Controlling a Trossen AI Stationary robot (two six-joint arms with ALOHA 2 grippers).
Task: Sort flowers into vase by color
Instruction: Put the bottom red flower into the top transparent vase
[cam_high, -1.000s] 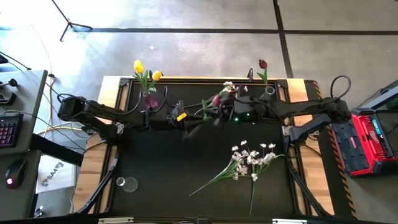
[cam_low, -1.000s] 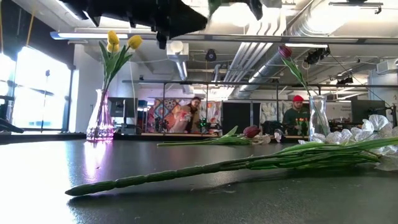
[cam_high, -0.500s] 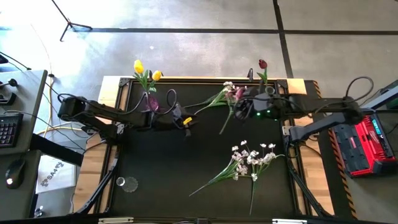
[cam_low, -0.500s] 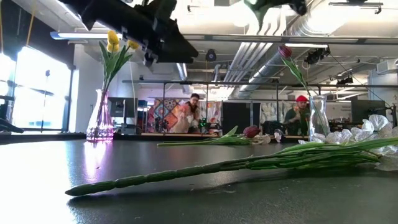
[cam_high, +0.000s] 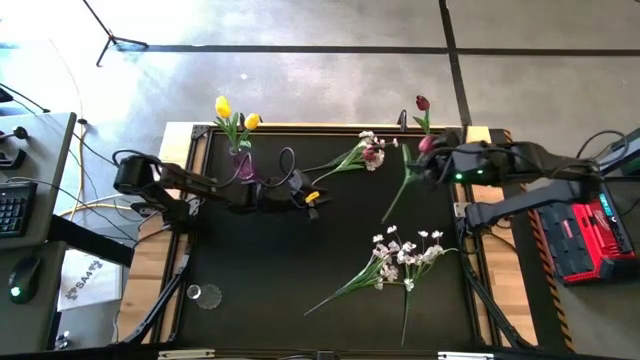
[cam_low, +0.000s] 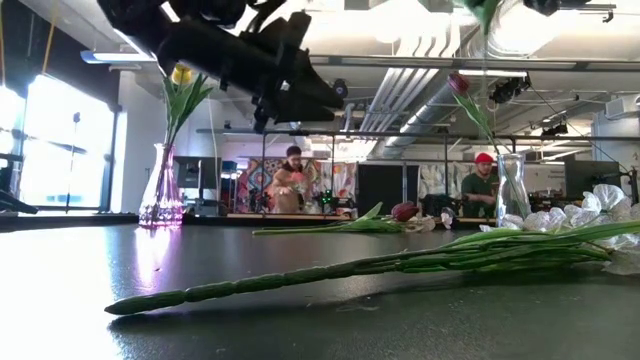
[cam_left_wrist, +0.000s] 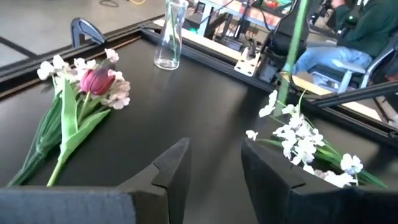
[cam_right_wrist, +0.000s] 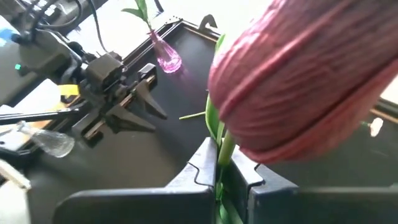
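My right gripper (cam_high: 432, 165) is shut on a dark red tulip (cam_right_wrist: 305, 81), in the air near the table's far right corner. Close by stands the clear vase (cam_high: 432, 146) with one red tulip (cam_high: 422, 102). A pink vase (cam_high: 241, 162) at the far left holds yellow tulips (cam_high: 222, 105). My left gripper (cam_left_wrist: 214, 168) hovers open over the far middle of the table (cam_high: 311, 197). Another red tulip among white sprays (cam_high: 362, 153) lies flat at the far edge. More white sprays (cam_high: 400, 255) lie flat toward the near right. My right gripper pinches the tulip's green stem (cam_right_wrist: 225, 152) just under the red head, between its two fingers (cam_right_wrist: 204, 169). The fingers reach roughly level from the table's right and lie across the stem. The tulip is lifted clear, and its stem (cam_high: 400, 195) hangs below, slanting toward the table's middle.
A small clear glass (cam_high: 205, 296) stands near the near left corner. The long stems of the white sprays (cam_low: 380, 268) stretch across the near table. People sit in the room beyond the far edge (cam_low: 484, 185). The middle left of the dark table (cam_high: 250, 260) is bare.
My right gripper has moved toward the table's right edge and toward the clear vase, staying shut on the red tulip. The tulip has travelled with it, its hanging stem swinging along. My left gripper has shifted a little to the right.
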